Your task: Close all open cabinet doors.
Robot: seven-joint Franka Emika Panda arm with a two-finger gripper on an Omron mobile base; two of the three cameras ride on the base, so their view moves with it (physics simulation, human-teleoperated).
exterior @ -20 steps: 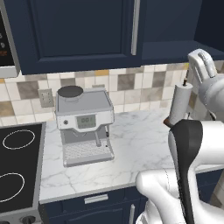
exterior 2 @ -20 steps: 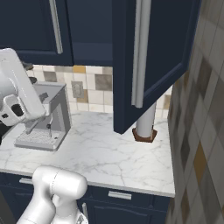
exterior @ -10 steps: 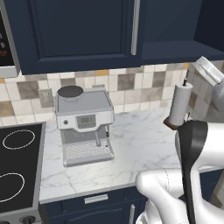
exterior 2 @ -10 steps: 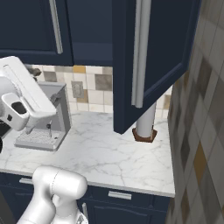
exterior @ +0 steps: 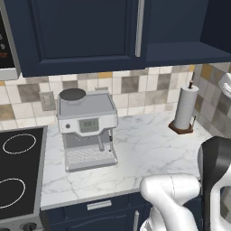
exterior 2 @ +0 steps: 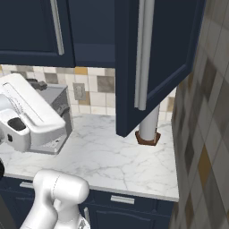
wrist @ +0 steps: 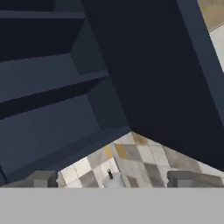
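The right cabinet door [exterior 2: 156, 58] stands swung out over the counter, its long silver handle [exterior 2: 143, 53] facing the room. The neighbouring cabinet door [exterior: 76, 31] to its left lies flush and shut. My gripper [wrist: 116, 179] is open, with its two fingertips [wrist: 43, 178] wide apart and nothing between them. It points up at the open cabinet's navy shelves [wrist: 52, 74] and the inner face of the open door [wrist: 153, 78]. My white hand [exterior 2: 27, 120] hangs in front of the coffee machine, left of and below the open door.
A silver coffee machine [exterior: 85, 126] sits on the marble counter [exterior: 144, 153], a paper towel holder [exterior: 185, 110] stands at the back right, and a black stovetop [exterior: 18, 171] lies at left. A tiled side wall [exterior 2: 205, 134] closes off the right.
My hand has drifted right and slightly lower, sliding to the edge of the left base view. The open door has not moved.
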